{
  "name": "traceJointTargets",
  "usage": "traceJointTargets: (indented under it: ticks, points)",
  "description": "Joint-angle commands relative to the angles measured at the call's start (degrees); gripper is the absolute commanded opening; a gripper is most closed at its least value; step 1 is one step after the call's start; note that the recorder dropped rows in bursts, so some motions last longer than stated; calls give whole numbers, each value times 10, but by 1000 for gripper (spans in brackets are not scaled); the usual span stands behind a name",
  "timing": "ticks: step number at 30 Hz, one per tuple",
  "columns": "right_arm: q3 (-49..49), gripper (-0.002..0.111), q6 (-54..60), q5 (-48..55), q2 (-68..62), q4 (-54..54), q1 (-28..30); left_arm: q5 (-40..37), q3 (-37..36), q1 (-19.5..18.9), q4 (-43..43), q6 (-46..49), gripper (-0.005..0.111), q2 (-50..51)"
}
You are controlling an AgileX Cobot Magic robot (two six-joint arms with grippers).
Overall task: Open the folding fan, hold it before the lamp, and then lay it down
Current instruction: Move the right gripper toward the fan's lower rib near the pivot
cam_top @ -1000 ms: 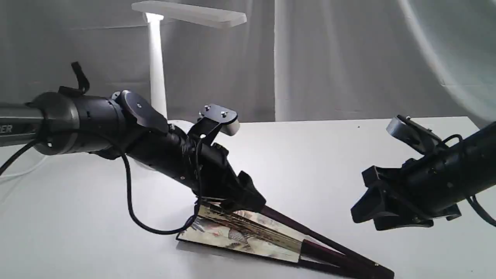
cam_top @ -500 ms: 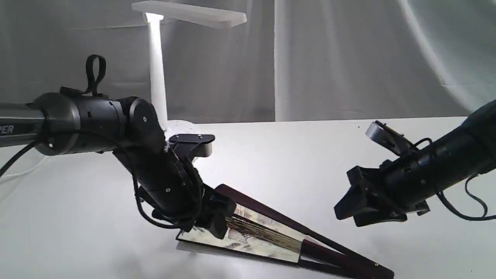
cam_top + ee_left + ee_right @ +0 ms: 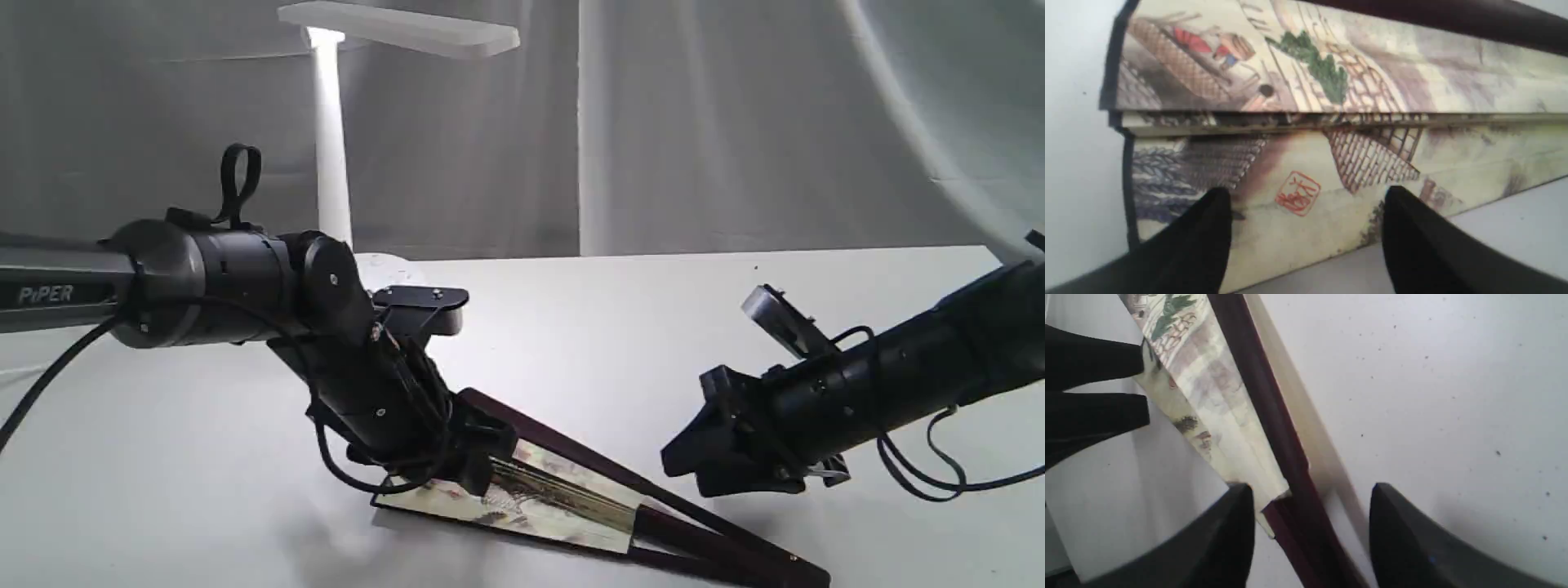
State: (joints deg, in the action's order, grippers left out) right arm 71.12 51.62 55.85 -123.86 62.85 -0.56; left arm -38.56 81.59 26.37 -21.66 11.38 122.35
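Fan (image 3: pixel 531 502) lies partly unfolded on table (image 3: pixel 653 327) (left end effector (image 3: pixel 1306 191) spread above).

Robot lab: white tabletop (image 3: pixel 637 310), draped grey curtain backdrop (image 3: pixel 735 122), black left arm (image 3: pixel 204 282), right arm (image 3: pixel 898 376), desk lamp (image 3: pixel 331 147).

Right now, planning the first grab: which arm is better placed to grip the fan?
Probably left: the left claw, open, is down at the folding fan's painted leaf; the right claw hovers clear above.
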Motion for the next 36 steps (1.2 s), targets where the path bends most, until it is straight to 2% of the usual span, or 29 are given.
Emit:
traceJointTargets:
  ticks: [1, 9, 19, 30, 36]
  points:
    - [3, 45, 8, -28, 1, 8, -17, 19, 0, 2, 2, -6, 54, 0]
    - [3, 45, 10, -79, 1, 19, -54, 12, 0, 2, 2, -5, 54, 8]
    - [3, 45, 10, -72, 1, 63, -57, 19, 0, 2, 0, 38, 54, 17]
    - [3, 45, 5, -85, 1, 24, -57, 103, 0, 2, -32, 26, 54, 37]
    - [3, 45, 5, -72, 1, 36, -57, 158, 0, 2, -32, 55, 54, 37]
